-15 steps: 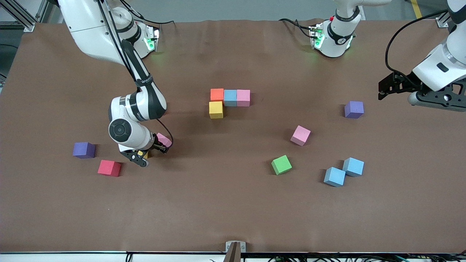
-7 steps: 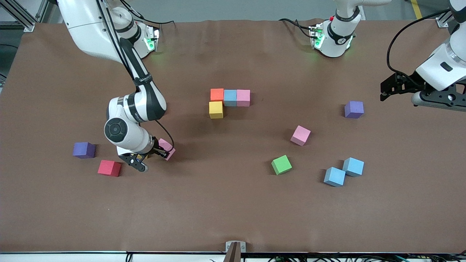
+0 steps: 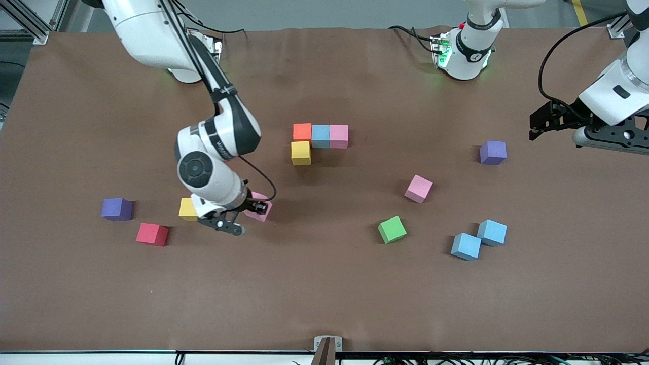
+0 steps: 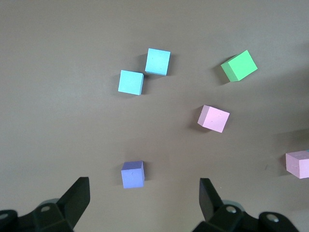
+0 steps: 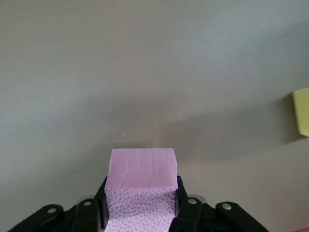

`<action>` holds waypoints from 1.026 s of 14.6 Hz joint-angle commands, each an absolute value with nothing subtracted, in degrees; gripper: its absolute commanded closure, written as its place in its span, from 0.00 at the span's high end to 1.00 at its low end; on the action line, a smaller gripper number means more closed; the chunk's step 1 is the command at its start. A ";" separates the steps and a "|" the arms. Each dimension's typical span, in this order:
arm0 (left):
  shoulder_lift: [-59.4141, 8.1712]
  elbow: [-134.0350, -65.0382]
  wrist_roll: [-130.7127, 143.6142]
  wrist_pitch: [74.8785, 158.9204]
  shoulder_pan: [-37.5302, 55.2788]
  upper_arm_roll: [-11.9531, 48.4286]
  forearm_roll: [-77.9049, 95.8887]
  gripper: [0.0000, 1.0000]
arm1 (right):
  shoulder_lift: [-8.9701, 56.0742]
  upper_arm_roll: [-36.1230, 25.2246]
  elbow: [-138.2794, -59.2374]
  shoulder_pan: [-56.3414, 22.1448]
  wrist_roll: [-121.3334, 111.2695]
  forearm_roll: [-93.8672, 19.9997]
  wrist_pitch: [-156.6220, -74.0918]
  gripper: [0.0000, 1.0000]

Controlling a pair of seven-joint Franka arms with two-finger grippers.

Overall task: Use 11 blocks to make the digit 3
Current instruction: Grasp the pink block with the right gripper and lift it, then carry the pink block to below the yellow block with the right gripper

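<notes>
My right gripper is shut on a pink block, also seen between its fingers in the right wrist view. It hangs well above the table, beside a loose yellow block. The start of the digit 3 lies mid-table: orange, light blue and pink blocks in a row, with a yellow block touching the orange one. Loose blocks are red, pink, green and two light blue. My left gripper waits open at the left arm's end, holding nothing.
Two purple cubes lie on the brown table: one near the red block, the other under my left gripper, where it shows as the purple cube. The arm bases stand along the table's edge farthest from the camera.
My right gripper has carried the pink block toward the middle of the table, uncovering the loose yellow block. The left arm has hardly moved.
</notes>
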State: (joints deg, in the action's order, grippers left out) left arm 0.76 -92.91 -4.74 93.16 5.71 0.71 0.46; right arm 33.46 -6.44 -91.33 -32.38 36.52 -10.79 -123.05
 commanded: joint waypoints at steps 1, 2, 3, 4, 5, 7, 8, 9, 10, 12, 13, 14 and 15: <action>1.58 -92.72 -6.15 92.81 5.54 0.70 0.97 1.00 | 37.78 -6.77 -85.70 -35.84 33.06 -11.16 -120.85 0.41; 1.58 -92.72 -6.07 92.81 5.54 0.70 0.97 1.00 | 38.40 -6.77 -85.69 -36.73 31.05 -11.16 -120.85 0.41; 1.58 -92.72 -6.06 92.81 5.54 0.70 0.97 1.00 | 38.93 -6.77 -85.69 -37.43 28.50 -10.99 -120.85 0.41; 1.58 -92.72 -6.06 92.81 5.45 0.70 1.14 1.00 | 39.20 -6.77 -85.78 -37.96 26.65 -10.99 -120.85 0.41; 1.58 -92.46 -6.06 92.81 5.45 0.70 1.23 1.00 | 39.46 -6.77 -85.78 -38.23 26.46 -11.25 -120.85 0.41; 2.10 -92.46 -6.15 92.72 5.36 0.70 1.32 1.00 | 39.46 -6.77 -85.96 -38.93 27.24 -12.21 -120.94 0.41; 2.20 -92.55 -6.15 92.55 5.36 0.70 1.32 1.00 | 39.55 -6.77 -86.31 -39.46 28.38 -14.13 -120.94 0.41; 2.20 -92.55 -6.24 92.20 5.36 0.70 1.32 1.00 | 39.46 -6.77 -86.66 -39.81 29.69 -15.19 -120.85 0.41; 2.20 -92.55 -6.24 92.20 5.27 0.70 1.58 1.00 | 39.46 -6.77 -87.01 -40.68 30.23 -15.29 -120.76 0.41; 2.20 -92.55 -6.15 92.20 5.45 0.70 1.67 1.00 | 39.29 -6.77 -88.85 -41.66 31.90 -15.29 -120.85 0.41; 2.11 -92.55 -6.15 92.20 5.45 0.70 1.67 1.00 | 39.11 -6.77 -89.73 -42.01 32.25 -15.29 -120.76 0.41; 2.11 -92.55 -6.15 92.20 5.36 0.70 1.67 1.00 | 39.02 -6.77 -90.43 -42.45 32.60 -15.29 -120.85 0.41; 2.11 -92.55 -6.24 92.20 5.45 0.70 1.67 1.00 | 38.94 -6.77 -90.96 -42.80 33.39 -15.29 -120.85 0.41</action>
State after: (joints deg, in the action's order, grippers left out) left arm 1.50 -92.71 -4.74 92.97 5.69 0.69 0.46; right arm 39.63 -6.31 -88.97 -41.79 31.82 -14.31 -120.60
